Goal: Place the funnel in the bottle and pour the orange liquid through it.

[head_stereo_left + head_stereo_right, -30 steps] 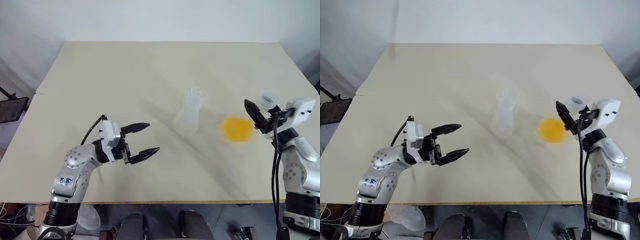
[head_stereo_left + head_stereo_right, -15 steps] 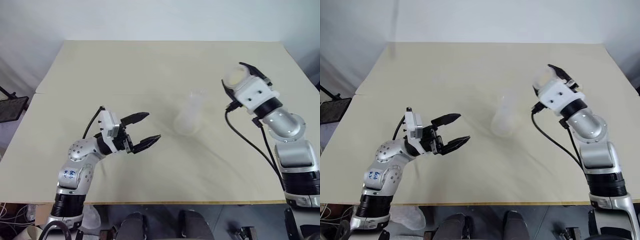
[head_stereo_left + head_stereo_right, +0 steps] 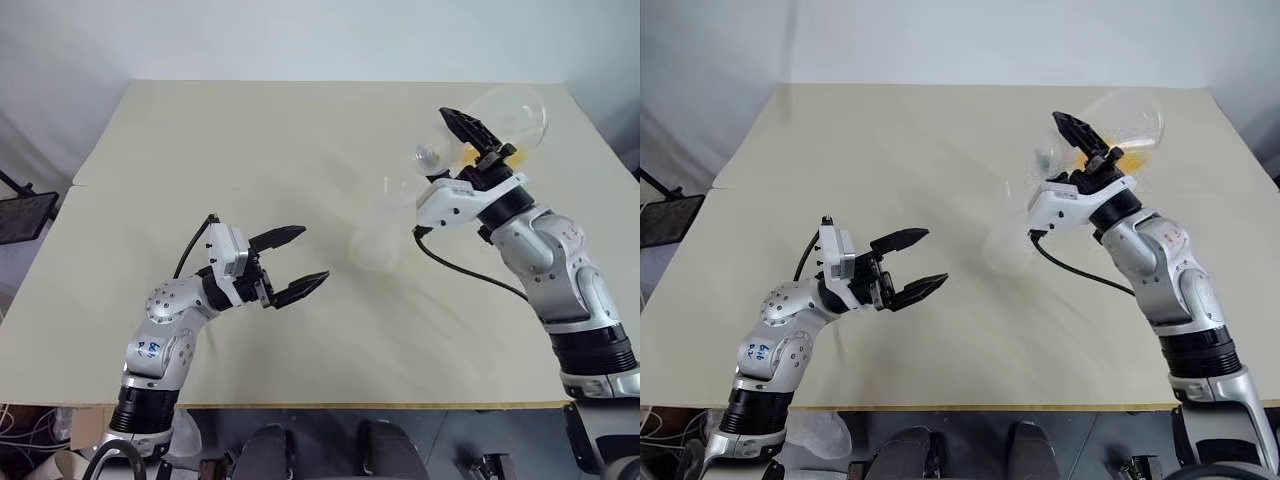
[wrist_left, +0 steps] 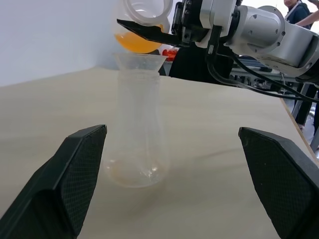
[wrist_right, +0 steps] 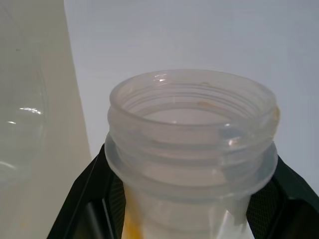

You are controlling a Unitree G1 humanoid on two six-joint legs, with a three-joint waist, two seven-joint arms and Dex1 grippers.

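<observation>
Now your right gripper (image 3: 470,140) is raised above the table (image 3: 250,150), clamped on the neck of a clear flask (image 3: 505,118) tipped on its side, mouth toward the bottle (image 3: 378,238). The orange liquid (image 4: 137,44) sits inside the flask. A second ago that flask stood low at the table's right edge — since then the arm has lifted it, swung it in and rolled it over. Your left gripper (image 3: 295,262) hovers near the bottle with its jaws wide apart, holding nothing, barely shifted. The left wrist view shows what the head views blur: the funnel (image 4: 140,60) seated in the bottle's mouth, the flask's mouth just above it. The right wrist view shows the flask's threaded rim close up.
</observation>
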